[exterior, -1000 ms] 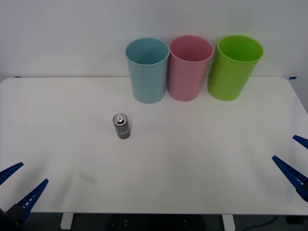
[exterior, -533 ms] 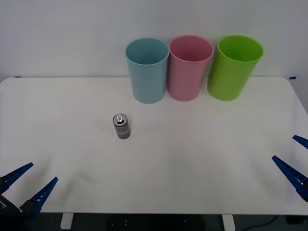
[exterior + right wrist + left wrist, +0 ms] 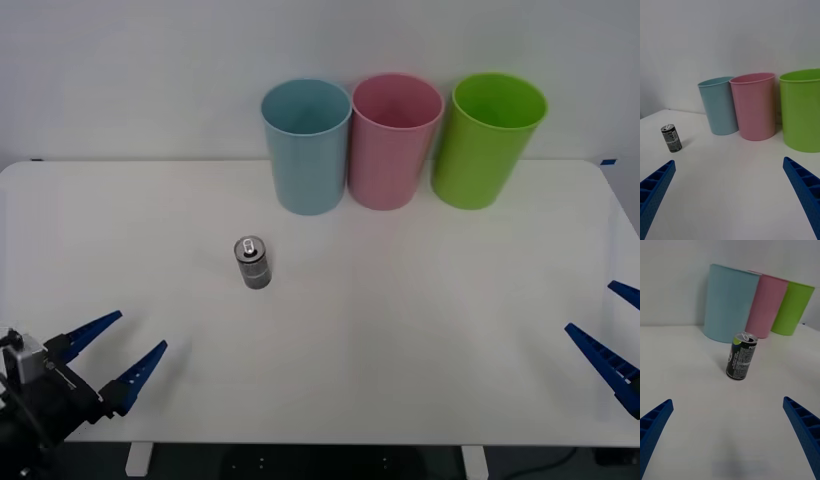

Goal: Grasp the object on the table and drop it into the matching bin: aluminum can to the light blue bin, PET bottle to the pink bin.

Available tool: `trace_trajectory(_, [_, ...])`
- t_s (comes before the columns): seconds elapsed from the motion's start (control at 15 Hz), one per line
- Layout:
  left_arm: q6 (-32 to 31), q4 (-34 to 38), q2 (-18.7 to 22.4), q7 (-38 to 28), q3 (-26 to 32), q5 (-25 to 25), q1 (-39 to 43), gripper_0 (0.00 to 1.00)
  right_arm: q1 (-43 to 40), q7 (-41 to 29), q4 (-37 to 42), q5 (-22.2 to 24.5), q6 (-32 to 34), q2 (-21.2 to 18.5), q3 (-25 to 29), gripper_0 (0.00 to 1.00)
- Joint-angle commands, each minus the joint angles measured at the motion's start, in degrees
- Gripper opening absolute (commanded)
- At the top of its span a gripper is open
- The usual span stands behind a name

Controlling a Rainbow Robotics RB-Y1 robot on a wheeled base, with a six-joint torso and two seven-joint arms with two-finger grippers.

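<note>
A small dark grey aluminum can (image 3: 252, 262) with a silver top stands upright on the white table (image 3: 420, 300), left of centre. It also shows as the can (image 3: 741, 356) and the can (image 3: 671, 138). Behind it stand the light blue bin (image 3: 306, 146) and the pink bin (image 3: 394, 140) side by side. My left gripper (image 3: 115, 356) is open over the table's near left corner, some way short of the can. My right gripper (image 3: 612, 335) hangs open at the right edge, far from the can.
A lime green bin (image 3: 490, 138) stands to the right of the pink one, touching or nearly so. All three bins line the table's far edge against a white wall. A wide stretch of bare tabletop lies between the can and both grippers.
My left gripper has moved forward and rightward over the table toward the can, still open. The right gripper, the can and the bins have not moved.
</note>
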State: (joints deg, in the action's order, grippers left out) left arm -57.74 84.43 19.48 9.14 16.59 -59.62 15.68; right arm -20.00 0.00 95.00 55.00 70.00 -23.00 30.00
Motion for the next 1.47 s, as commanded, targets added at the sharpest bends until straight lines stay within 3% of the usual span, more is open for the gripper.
trace_trajectory(0.07, [-0.01, -0.05, -3.22, 0.79, 0.73, -4.28, -2.06, 1.00, 0.00, 0.00, 0.00, 0.00, 0.00, 0.00, 0.00, 1.00])
trace_trajectory(0.53, [0.43, -0.05, -8.05, 4.13, 1.87, -12.01, -5.84, 1.00, 0.00, 0.00, 0.00, 0.00, 0.00, 0.00, 0.00, 1.00])
trace_trajectory(0.73, [1.31, -4.01, -8.05, 8.18, 1.08, -12.01, -8.39, 1.00, 0.00, 0.00, 0.00, 0.00, 0.00, 0.00, 0.00, 1.00])
trace_trajectory(1.47, [2.98, -18.69, -8.49, 10.02, -1.29, -11.40, -20.87, 1.00, 0.00, 0.00, 0.00, 0.00, 0.00, 0.00, 0.00, 1.00])
